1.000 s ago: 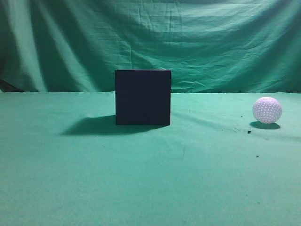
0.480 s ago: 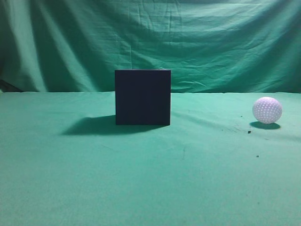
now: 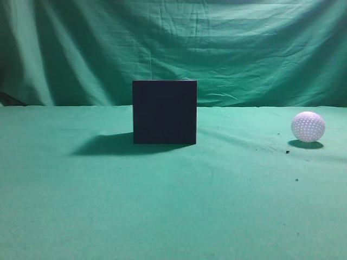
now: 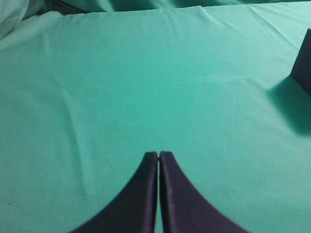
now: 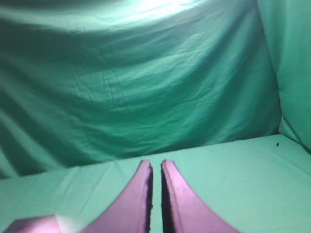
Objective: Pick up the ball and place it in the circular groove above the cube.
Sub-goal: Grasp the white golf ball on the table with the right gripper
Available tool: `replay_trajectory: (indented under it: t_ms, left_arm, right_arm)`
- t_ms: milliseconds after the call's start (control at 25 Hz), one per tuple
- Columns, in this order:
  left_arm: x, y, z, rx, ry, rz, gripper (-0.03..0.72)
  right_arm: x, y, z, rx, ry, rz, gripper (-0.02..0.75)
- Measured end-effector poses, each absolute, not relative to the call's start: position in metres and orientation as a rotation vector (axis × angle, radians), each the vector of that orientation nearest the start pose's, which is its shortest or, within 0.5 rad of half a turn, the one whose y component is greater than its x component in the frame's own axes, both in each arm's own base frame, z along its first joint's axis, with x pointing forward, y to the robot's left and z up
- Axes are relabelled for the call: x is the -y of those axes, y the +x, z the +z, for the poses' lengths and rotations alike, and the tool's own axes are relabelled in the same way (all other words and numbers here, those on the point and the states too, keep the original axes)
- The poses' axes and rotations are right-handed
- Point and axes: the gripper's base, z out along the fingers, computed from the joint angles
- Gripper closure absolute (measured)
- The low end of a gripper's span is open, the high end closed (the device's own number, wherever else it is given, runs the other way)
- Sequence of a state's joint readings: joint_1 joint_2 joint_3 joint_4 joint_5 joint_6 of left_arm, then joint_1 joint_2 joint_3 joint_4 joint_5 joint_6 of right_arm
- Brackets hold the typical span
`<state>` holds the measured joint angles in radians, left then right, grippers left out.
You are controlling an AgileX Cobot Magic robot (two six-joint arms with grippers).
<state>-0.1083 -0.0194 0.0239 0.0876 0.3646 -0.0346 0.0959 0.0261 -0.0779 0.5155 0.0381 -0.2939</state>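
The dark navy cube [image 3: 164, 111] stands on the green cloth at the middle of the exterior view, its top face hidden from this height. The white dimpled ball [image 3: 308, 127] lies on the cloth far to the right, apart from the cube. Neither gripper shows in the exterior view. In the left wrist view my left gripper [image 4: 159, 154] is shut and empty over bare cloth, with a corner of the cube [image 4: 304, 63] at the right edge. In the right wrist view my right gripper [image 5: 155, 164] is shut and empty, facing the backdrop; the ball is out of that view.
A green cloth [image 3: 173, 206] covers the table, and a wrinkled green backdrop [image 3: 217, 49] hangs behind it. The cube casts a shadow [image 3: 105, 145] to its left. A pale lilac shape [image 5: 29, 225] sits at the bottom left of the right wrist view; I cannot tell what it is.
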Motion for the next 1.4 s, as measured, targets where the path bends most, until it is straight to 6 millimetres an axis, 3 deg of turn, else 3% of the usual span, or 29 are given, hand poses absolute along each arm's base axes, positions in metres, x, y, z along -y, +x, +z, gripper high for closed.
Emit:
replay_trajectory:
  t_ms: [320,440,680,880,1040,1240,1400]
  left_arm:
    - [0.003,0.052,0.173,-1.847,0.122,-0.014,0.688]
    - [0.003,0.052,0.173,-1.847,0.122,-0.014,0.688]
    - [0.003,0.052,0.173,-1.847,0.122,-0.014,0.688]
    - [0.003,0.052,0.173,-1.847,0.122,-0.014,0.688]
    - [0.003,0.052,0.173,-1.847,0.122,-0.014,0.688]
    - [0.003,0.052,0.173,-1.847,0.122,-0.014,0.688]
    - [0.003,0.052,0.173,-1.847,0.122,-0.014,0.688]
  right_arm:
    - [-0.022,0.095,0.263,-1.863,-0.047,0.302,0.738]
    - [-0.028,0.115,0.262,-2.046,-0.075,0.341,0.738]
    - [-0.035,0.144,0.259,-2.217,-0.089,0.389,0.738]
    - [-0.047,0.173,0.264,-2.393,-0.402,0.397,0.738]
    - [-0.052,0.208,0.261,-2.550,-0.498,0.416,0.738]
    - [-0.072,0.242,0.247,-2.708,-0.646,0.199,0.738]
    - [-0.089,0.268,0.241,-2.752,-0.638,0.060,0.738]
